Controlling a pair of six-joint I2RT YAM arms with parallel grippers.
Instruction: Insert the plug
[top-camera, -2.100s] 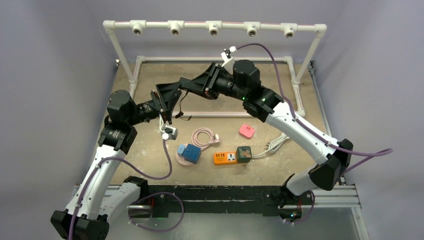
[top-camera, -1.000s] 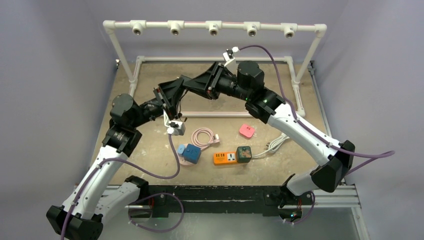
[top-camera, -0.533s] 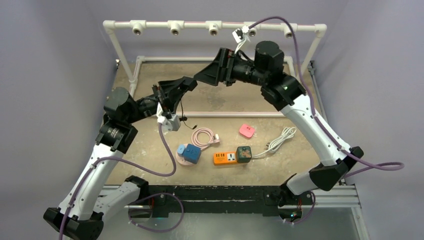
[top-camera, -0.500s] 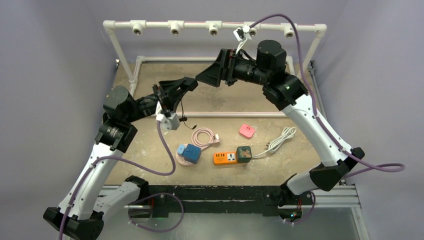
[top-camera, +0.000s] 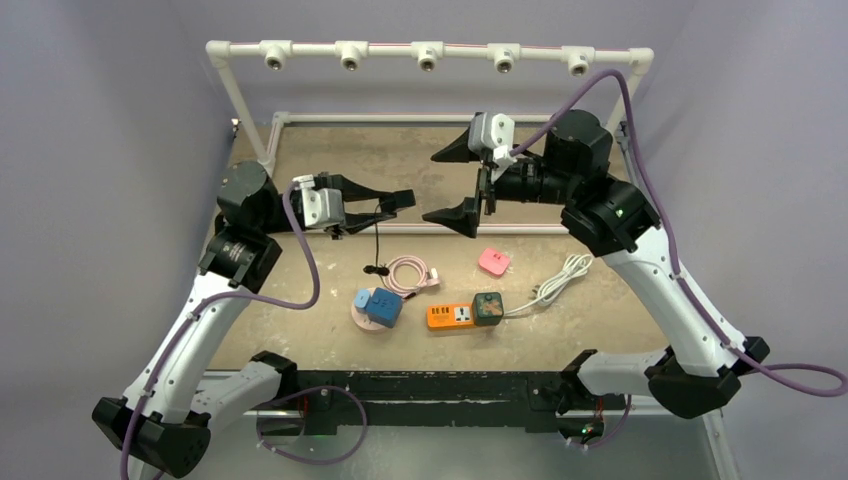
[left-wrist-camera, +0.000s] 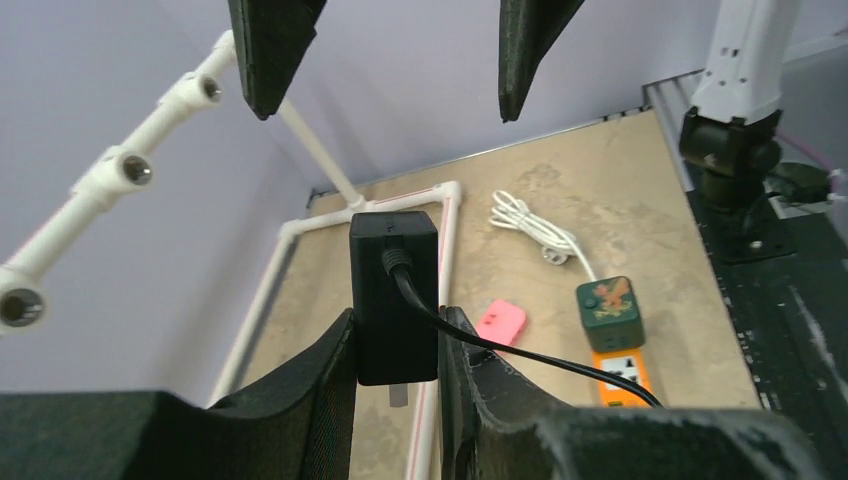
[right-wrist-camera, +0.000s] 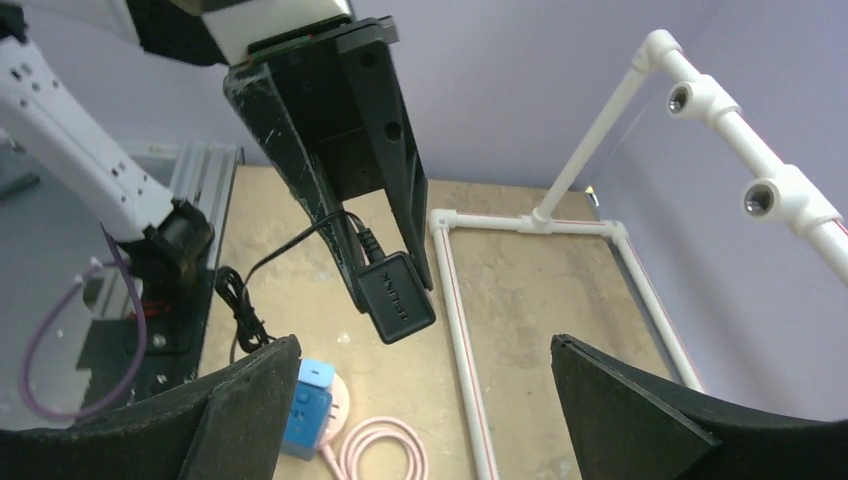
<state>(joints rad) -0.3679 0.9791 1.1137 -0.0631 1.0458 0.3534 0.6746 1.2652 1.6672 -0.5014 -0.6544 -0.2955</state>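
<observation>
The plug (left-wrist-camera: 394, 295) is a black adapter with a thin black cable, and my left gripper (left-wrist-camera: 398, 322) is shut on its two sides. A metal prong shows below its body. From above, the plug (top-camera: 404, 198) sits at the tip of the left gripper (top-camera: 398, 200), held above the table's middle. My right gripper (top-camera: 447, 186) faces it from the right, open wide and apart from it. In the right wrist view the plug (right-wrist-camera: 397, 297) hangs ahead of the right gripper (right-wrist-camera: 422, 342). An orange power strip (top-camera: 450, 316) lies at the front.
A green cube socket (top-camera: 488, 308) sits on the strip's right end, with a white cord (top-camera: 555, 285) beyond. A blue cube socket (top-camera: 378, 306) on a pink base, a coiled pink cable (top-camera: 405, 272) and a pink block (top-camera: 493, 262) lie nearby. A white pipe frame (top-camera: 427, 50) stands behind.
The right gripper has opened, let go of the plug and drawn back to the right. The left gripper has turned level, pointing right, still holding the plug.
</observation>
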